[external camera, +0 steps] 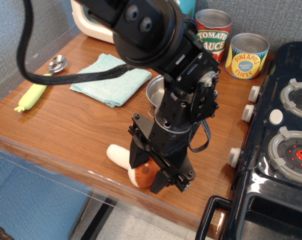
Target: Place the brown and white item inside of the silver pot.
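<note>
The brown and white mushroom lies on its side near the front edge of the wooden table, its white stem pointing left. My gripper is down over its reddish-brown cap, with one finger on each side, closed against the cap. The mushroom still rests on the table. The silver pot stands behind the gripper near the table's middle. My arm hides most of it, and only its left rim and inner wall show.
A teal cloth lies left of the pot. A yellow-handled spoon is at the far left. Tomato and pineapple cans stand at the back. A toy stove fills the right side.
</note>
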`<state>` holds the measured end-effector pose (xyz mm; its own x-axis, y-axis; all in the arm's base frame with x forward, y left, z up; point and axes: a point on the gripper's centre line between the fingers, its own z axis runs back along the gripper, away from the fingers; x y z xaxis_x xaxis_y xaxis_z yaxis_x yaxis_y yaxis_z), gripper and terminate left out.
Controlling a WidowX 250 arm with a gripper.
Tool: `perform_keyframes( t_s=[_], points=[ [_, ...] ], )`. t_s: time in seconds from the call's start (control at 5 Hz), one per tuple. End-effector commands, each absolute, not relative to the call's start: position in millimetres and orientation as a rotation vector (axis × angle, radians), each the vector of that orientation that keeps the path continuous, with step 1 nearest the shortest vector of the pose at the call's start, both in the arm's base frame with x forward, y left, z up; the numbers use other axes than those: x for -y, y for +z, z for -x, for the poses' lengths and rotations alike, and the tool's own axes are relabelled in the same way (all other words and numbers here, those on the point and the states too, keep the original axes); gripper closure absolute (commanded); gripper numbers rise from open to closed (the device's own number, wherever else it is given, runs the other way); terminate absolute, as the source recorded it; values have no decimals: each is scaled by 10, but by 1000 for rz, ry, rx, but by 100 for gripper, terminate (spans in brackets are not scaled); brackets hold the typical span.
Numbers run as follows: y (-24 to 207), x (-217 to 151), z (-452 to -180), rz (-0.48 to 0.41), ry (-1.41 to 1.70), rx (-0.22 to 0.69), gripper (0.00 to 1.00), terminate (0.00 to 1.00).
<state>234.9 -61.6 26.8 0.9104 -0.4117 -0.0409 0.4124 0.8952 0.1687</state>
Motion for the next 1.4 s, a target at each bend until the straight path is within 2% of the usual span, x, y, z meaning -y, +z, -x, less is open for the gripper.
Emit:
perform_keyframes(
  t_s=[0.0, 0.2, 0.4, 0.6, 0.8, 1.0, 1.2],
  points=[
    [296, 539, -2421, -207, -437, 9, 100, 0],
    [294, 516, -2447, -214, -443, -9, 100, 0],
    [459, 575, -2519, -187, -464, 4, 100, 0],
    [956, 781, -2774, -156, -472, 92, 100, 0],
    [1293, 840, -3109, -131, -443, 158, 100, 0],
    [1283, 693, -3480, -119, -376, 149, 100, 0],
    [1171, 567, -3752, -135, -335, 117, 100, 0]
  ],
)
